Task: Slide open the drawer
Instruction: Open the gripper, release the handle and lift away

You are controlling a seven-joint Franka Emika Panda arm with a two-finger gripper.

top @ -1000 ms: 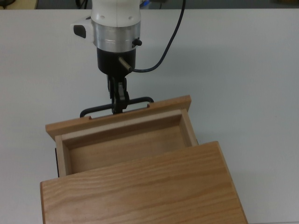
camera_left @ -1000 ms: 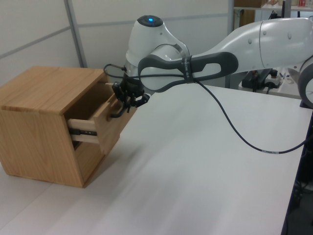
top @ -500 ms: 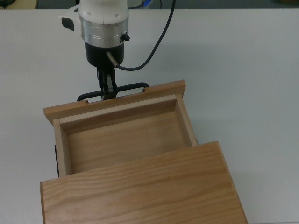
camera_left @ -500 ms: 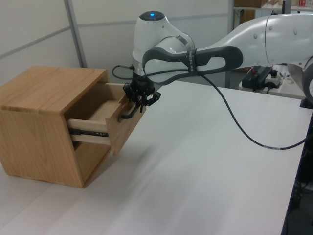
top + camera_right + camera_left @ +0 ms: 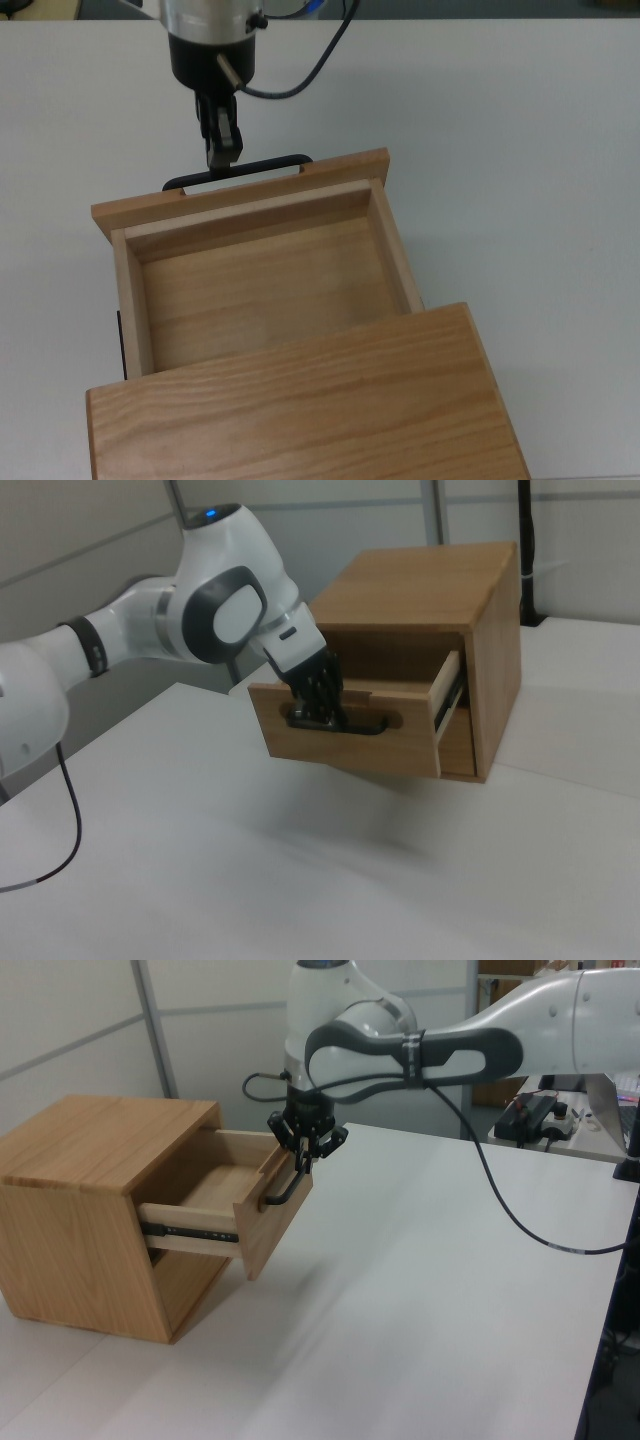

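Note:
The light-wood drawer point(image 5: 270, 290) stands pulled well out of the cabinet, its inside empty. In the top view its wider front panel point(image 5: 345, 170) faces the arm, with the thin black bar handle point(image 5: 270, 165) on its outer face. My gripper point(image 5: 222, 155) points down onto the left part of that bar, fingers shut around it. In the left view the gripper point(image 5: 303, 1160) holds the handle point(image 5: 283, 1192) at the drawer front point(image 5: 270, 1225). The right view shows the same grip, gripper point(image 5: 322, 708) on handle point(image 5: 350, 727).
The cabinet's grained top board point(image 5: 300, 400) covers the drawer's rear part. The cabinet point(image 5: 90, 1210) sits on a white table point(image 5: 520, 150). A black cable point(image 5: 320, 60) trails from my wrist over the table. A black slide rail point(image 5: 190, 1230) shows along the drawer's side.
The drawer has slid further out of the cabinet, toward the top of the top view. My gripper moved the same way, keeping hold of the handle.

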